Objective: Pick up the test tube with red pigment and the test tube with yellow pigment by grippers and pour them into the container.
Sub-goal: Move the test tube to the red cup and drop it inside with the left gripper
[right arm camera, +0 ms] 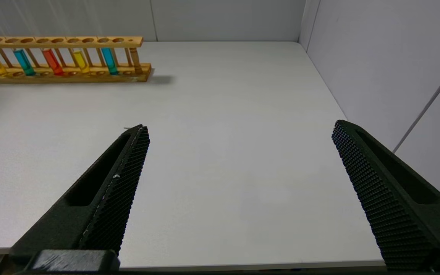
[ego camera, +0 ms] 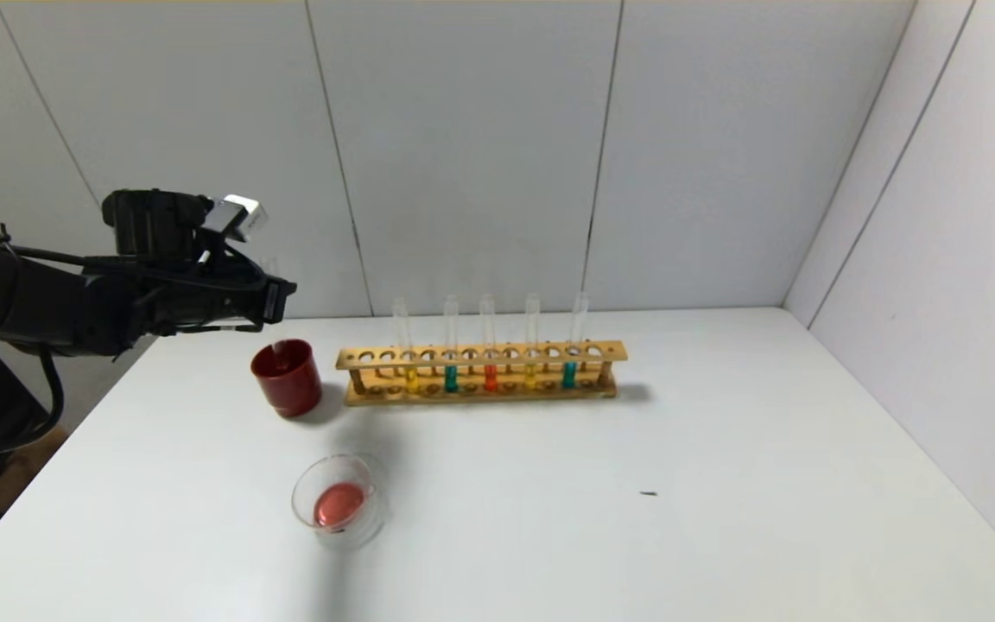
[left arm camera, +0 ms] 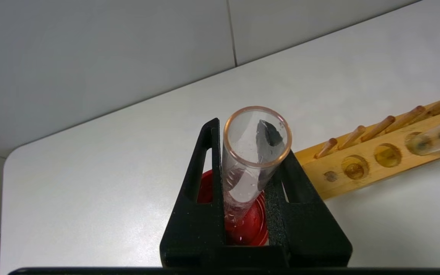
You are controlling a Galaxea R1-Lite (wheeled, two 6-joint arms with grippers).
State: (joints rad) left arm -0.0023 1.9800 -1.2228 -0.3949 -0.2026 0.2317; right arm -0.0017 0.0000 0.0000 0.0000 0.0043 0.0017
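My left gripper (ego camera: 280, 298) hangs above the dark red cup (ego camera: 287, 377) at the table's back left. It is shut on a clear test tube (left arm camera: 256, 152) that stands upright between the fingers, with no liquid visible in it; the red cup (left arm camera: 251, 225) lies right beneath it. The container (ego camera: 301, 499), a low glass dish, holds a pool of red liquid nearer the front. In the wooden rack (ego camera: 480, 354) stand a test tube with red pigment (ego camera: 490, 377) and two with yellow pigment (ego camera: 411, 380) (ego camera: 530, 376). My right gripper (right arm camera: 240, 126) is open over bare table.
Two teal tubes (ego camera: 451, 378) (ego camera: 568, 374) also stand in the rack. White walls close the back and right sides of the table. A small dark speck (ego camera: 649, 493) lies right of centre.
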